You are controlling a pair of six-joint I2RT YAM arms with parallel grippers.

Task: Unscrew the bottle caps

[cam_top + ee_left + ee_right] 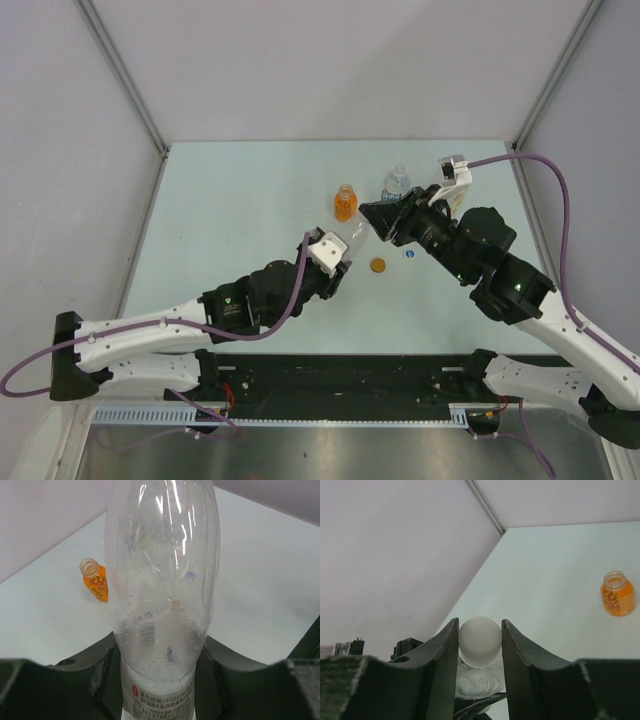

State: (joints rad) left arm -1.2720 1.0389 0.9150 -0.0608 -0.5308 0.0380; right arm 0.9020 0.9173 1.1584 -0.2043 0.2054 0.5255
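Left gripper (pixel 157 657) grasping clear droplet-flecked plastic bottle (pixel 162 570), right gripper (pixel 479 630) clenched on round white cap (pixel 480 642) (wrist view only)

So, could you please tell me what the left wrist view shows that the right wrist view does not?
Only the left wrist view: the wide body of the clear bottle and its printed label, clamped in the left claw. Only the right wrist view: the white cap, pinched in the right claw, with a little of the bottle's neck beneath it. Both: the small orange bottle, uncapped, standing on the table.
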